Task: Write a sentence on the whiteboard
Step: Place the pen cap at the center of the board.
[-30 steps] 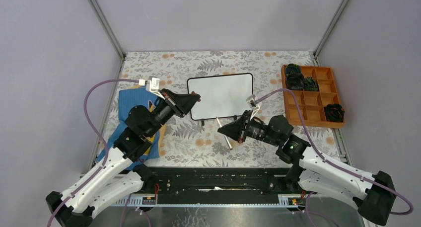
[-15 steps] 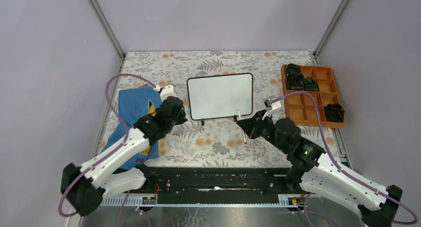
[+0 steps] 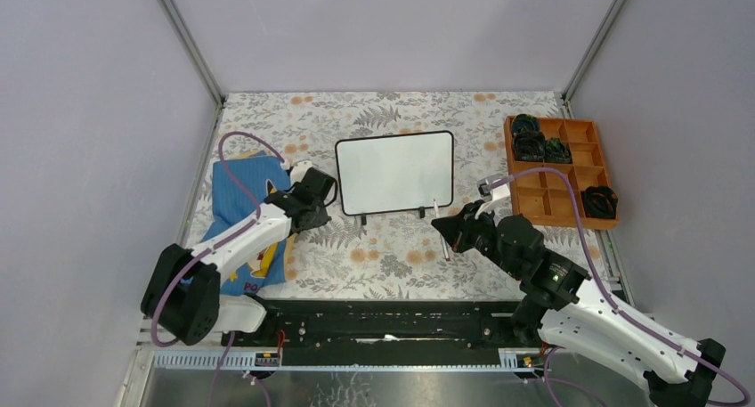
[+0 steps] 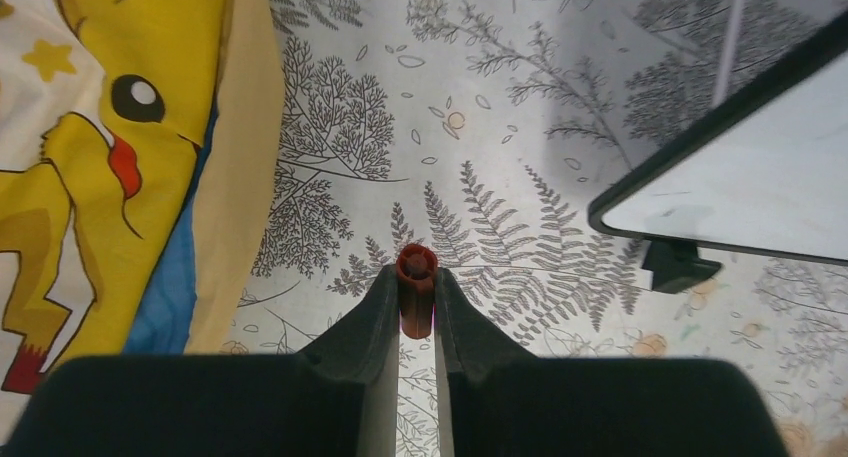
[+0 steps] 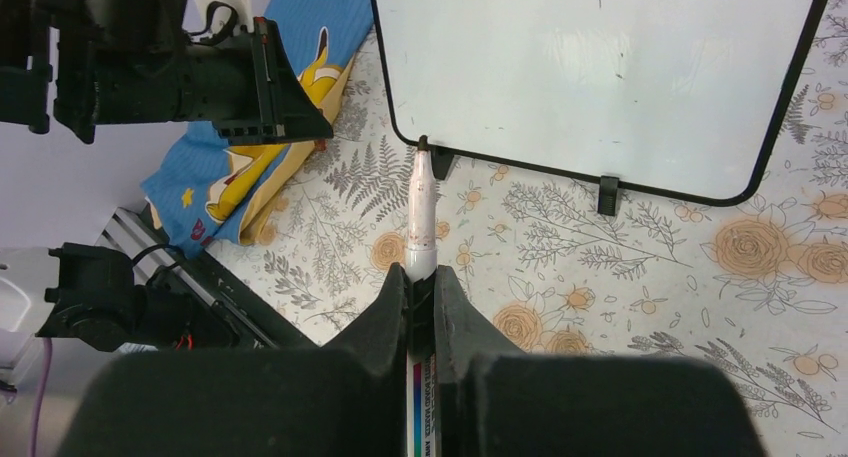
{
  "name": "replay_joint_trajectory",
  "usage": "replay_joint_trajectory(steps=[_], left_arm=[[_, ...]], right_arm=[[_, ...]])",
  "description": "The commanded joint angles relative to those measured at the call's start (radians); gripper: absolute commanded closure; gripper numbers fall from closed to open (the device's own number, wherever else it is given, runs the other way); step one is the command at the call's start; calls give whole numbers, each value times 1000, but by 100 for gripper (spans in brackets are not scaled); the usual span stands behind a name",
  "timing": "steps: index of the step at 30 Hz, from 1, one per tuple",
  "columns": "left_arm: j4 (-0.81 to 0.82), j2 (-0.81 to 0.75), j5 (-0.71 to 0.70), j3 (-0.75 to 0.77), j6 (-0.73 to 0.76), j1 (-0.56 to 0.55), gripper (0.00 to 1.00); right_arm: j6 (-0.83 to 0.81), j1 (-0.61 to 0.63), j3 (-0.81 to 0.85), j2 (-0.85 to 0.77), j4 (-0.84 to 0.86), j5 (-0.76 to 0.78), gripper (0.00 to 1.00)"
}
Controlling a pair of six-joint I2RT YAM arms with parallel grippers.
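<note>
At the far left I see a blue cloth [image 3: 233, 198] with a yellow cartoon print, lying on the floral-patterned table [image 3: 392, 256]. My left tool [image 4: 416, 289] hovers just right of the cloth, over bare table. Its two fingers are closed almost together on a small red marker cap [image 4: 416, 265], whose round end pokes out between the tips.

The whiteboard [image 3: 394, 171] sits at the centre of the table, toward the back. It has a white face, a thin black frame and two small black feet on its near edge. The left tool is near its left edge but apart from it.

My right tool [image 5: 420, 282] is clamped tight on a white marker [image 5: 420, 207]. The marker's dark tip points at the board's near frame, close to the right foot. I cannot tell whether it touches.

At the far right, well apart from the board, is an orange divided tray [image 3: 545, 177] with dark coiled items [image 3: 530, 140] in several compartments.
</note>
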Motion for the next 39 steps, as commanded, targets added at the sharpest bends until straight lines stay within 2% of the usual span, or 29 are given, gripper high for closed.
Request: replay_joint_trajectory(steps=[1, 6, 17, 39], left_arm=[[46, 81, 54, -3, -3, 13, 97], [54, 153, 75, 13, 9, 25, 95], [67, 216, 128, 2, 9, 59, 85], [87, 227, 144, -16, -15, 61, 69]], right_arm=[[-28, 7, 11, -8, 9, 29, 100], [-28, 7, 18, -3, 4, 29, 100], [-32, 7, 36, -36, -47, 44, 100], [-20, 7, 37, -46, -68, 50, 100]])
